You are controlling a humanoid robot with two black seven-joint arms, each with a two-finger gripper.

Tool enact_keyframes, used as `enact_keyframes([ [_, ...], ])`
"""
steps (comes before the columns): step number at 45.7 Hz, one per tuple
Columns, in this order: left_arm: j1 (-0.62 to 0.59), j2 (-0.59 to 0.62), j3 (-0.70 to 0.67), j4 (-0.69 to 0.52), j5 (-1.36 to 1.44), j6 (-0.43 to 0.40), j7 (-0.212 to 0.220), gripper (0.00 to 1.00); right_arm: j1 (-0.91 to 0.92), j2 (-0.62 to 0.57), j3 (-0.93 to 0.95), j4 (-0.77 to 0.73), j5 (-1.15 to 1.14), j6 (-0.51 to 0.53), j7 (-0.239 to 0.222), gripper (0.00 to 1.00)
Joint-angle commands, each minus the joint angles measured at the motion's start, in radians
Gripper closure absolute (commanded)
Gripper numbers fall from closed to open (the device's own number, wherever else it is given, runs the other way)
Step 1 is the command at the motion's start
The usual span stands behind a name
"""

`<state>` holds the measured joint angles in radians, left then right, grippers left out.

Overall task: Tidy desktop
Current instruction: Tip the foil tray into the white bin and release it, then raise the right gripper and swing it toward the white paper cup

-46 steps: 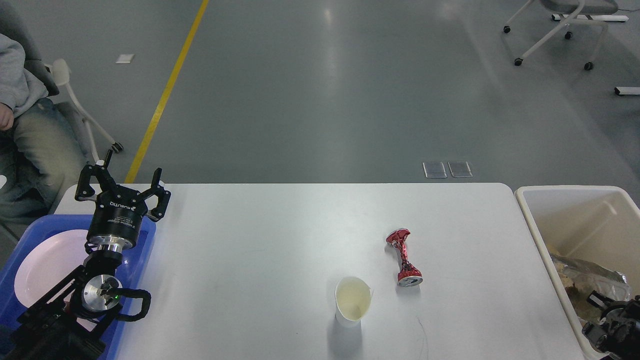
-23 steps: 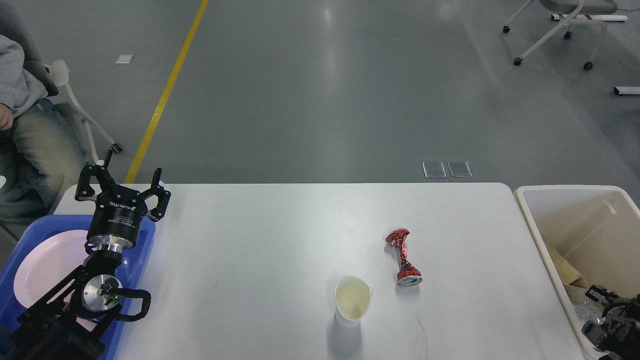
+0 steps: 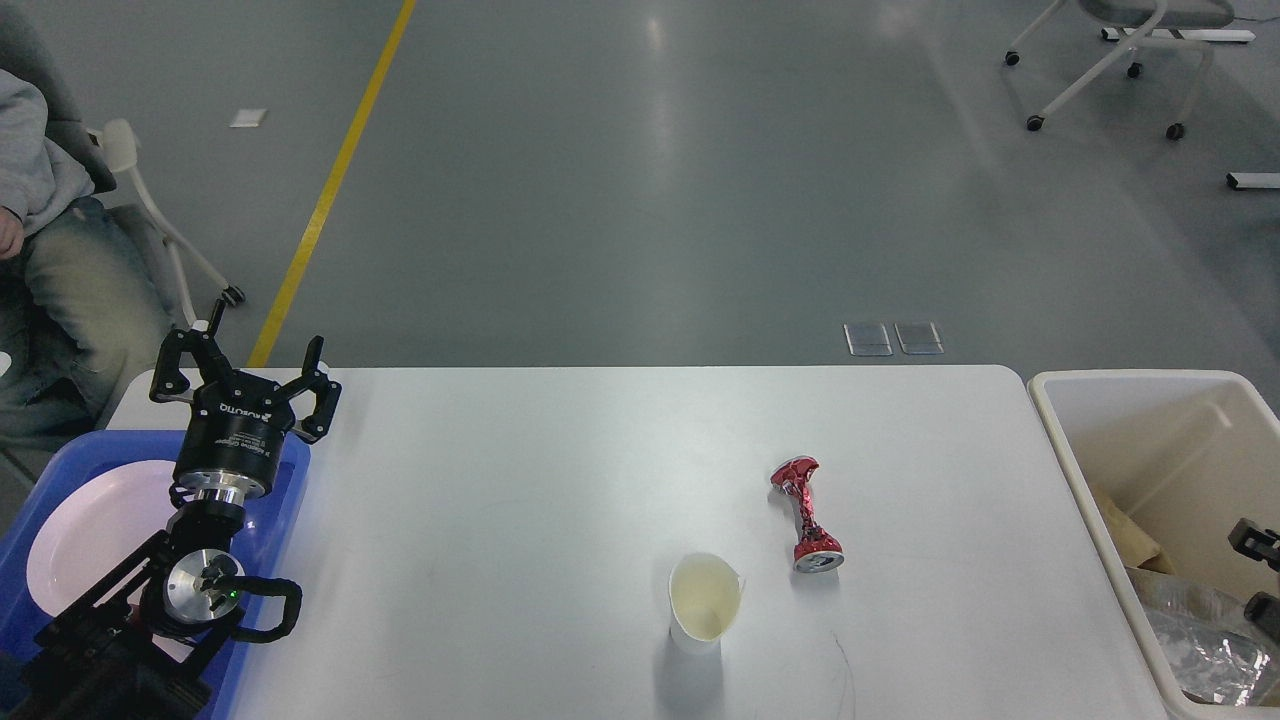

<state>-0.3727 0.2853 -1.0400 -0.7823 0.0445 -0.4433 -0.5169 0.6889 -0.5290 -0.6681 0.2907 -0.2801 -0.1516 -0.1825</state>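
The white desktop (image 3: 520,500) holds a crushed red can (image 3: 808,515) lying right of centre and an upright cream paper cup (image 3: 705,598) near the front edge. My left gripper (image 3: 262,350) is open and empty, raised over the far corner of the blue tray (image 3: 285,500). Only two black tips of my right gripper (image 3: 1260,572) show at the right edge, over the cream bin (image 3: 1070,470). They stand apart with nothing between them.
The blue tray at the left holds a white plate (image 3: 80,530). The bin holds crumpled foil (image 3: 1200,655) and brown paper (image 3: 1130,535). A seated person (image 3: 50,250) is at the far left, and an office chair (image 3: 1120,50) stands on the floor behind.
The crumpled foil has dropped from my right gripper down into the bin. My right gripper has drawn back to the right edge. The left arm has not moved.
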Motion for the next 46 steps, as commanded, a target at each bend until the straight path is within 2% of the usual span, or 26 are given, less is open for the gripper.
enact_keyframes([
  [1, 0.000, 0.000, 0.000, 0.000, 0.000, 0.000, 0.000, 0.04, 0.118, -0.063, 0.002, 0.108, -0.142, 0.098, 0.000, 0.00],
  [14, 0.000, 0.000, 0.000, 0.000, 0.000, 0.000, 0.000, 0.04, 0.618, -0.183, -0.079, 0.474, -0.350, 0.498, -0.014, 0.00],
  [27, 0.000, 0.000, 0.000, 0.000, 0.000, 0.000, 0.000, 0.04, 1.109, -0.131, -0.340, 0.777, -0.335, 0.806, -0.014, 0.00],
  [32, 0.000, 0.000, 0.000, 0.000, 0.000, 0.000, 0.000, 0.04, 1.293, -0.095, -0.393, 0.886, -0.233, 0.911, -0.014, 0.00],
  [40, 0.000, 0.000, 0.000, 0.000, 0.000, 0.000, 0.000, 0.04, 1.589, 0.038, -0.530, 0.984, 0.074, 1.104, -0.014, 0.00],
  [46, 0.000, 0.000, 0.000, 0.000, 0.000, 0.000, 0.000, 0.04, 1.764, 0.053, -0.550, 1.088, 0.234, 1.112, -0.015, 0.00],
])
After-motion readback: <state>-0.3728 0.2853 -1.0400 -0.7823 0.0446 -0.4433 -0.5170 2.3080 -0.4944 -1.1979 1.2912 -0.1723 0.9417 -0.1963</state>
